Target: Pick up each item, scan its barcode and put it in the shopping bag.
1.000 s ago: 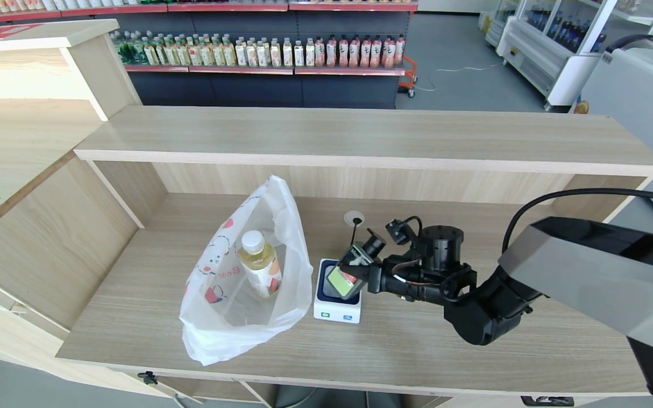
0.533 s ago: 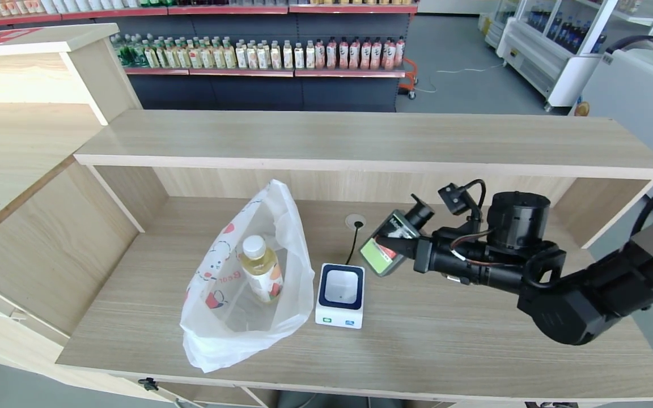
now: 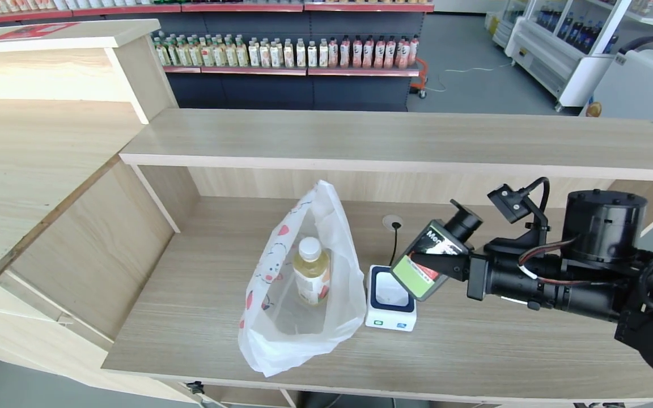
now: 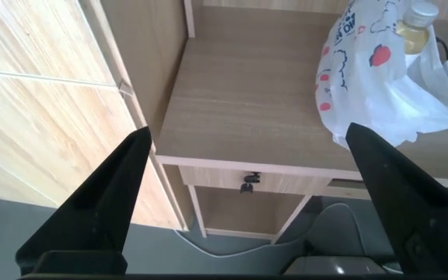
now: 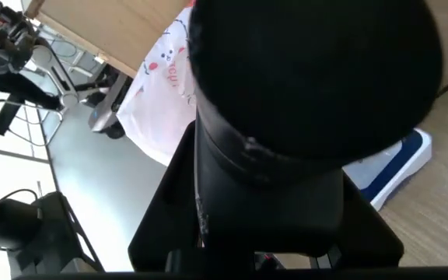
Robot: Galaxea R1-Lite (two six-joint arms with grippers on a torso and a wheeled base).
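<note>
Shopping bag (image 3: 272, 340) holds upright bottle (image 3: 310, 273); right tool (image 3: 435, 264) grips item (image 3: 415, 277) near scanner (image 3: 390, 309)

A dark bottle (image 3: 417, 280) hides the upper right corner of the scanner (image 3: 390, 323) in the head view, while the left wrist view's top edge crops the shopping bag (image 4: 364, 78).

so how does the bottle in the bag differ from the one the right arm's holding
The bagged bottle stands upright inside the shopping bag; the held bottle hangs tilted in the right pincer by the scanner. The bagged bottle has a white cap, the held bottle a black one. Both carry printed labels.
</note>
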